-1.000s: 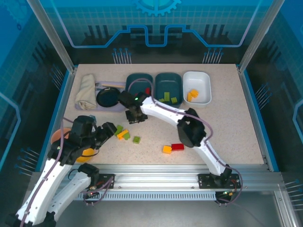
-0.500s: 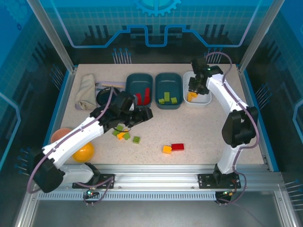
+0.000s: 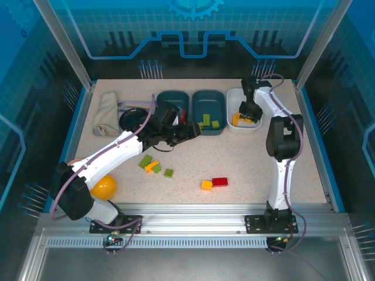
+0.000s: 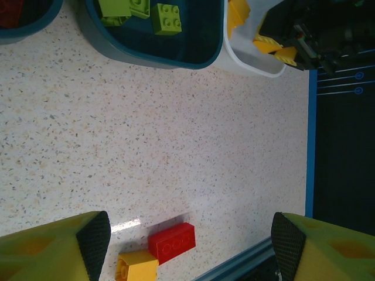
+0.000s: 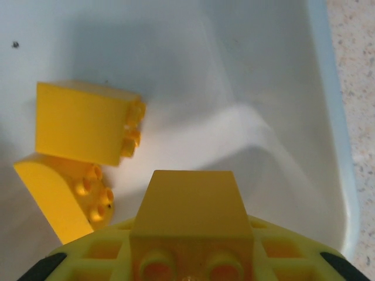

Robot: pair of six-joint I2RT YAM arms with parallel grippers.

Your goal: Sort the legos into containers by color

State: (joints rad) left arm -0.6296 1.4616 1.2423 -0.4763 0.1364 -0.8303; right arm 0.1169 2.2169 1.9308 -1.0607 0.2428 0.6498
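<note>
My right gripper [image 5: 190, 263] is shut on a yellow lego [image 5: 190, 205], held low over the white container [image 5: 281, 88]. Two more yellow legos [image 5: 82, 123] lie inside it. From above, the right gripper [image 3: 249, 115] hangs over that white tray [image 3: 243, 97]. My left gripper [image 3: 190, 130] is open and empty beside the middle teal container [image 3: 209, 95], which holds green legos [image 4: 167, 17]. The left teal container [image 3: 173, 96] holds a red lego. On the table lie a red lego [image 3: 220, 181] and a yellow one [image 3: 207, 185]. Farther left lie green legos [image 3: 146, 160] and an orange one [image 3: 152, 167].
A round black dish [image 3: 132, 120] and a folded cloth [image 3: 106, 113] sit at the back left. A yellow ball lies near the left arm's base. The blue table edge [image 4: 309, 146] runs along the right side.
The left arm has stretched out from the near left up to the teal trays. The right arm has swung from the left teal tray across to the white tray.
</note>
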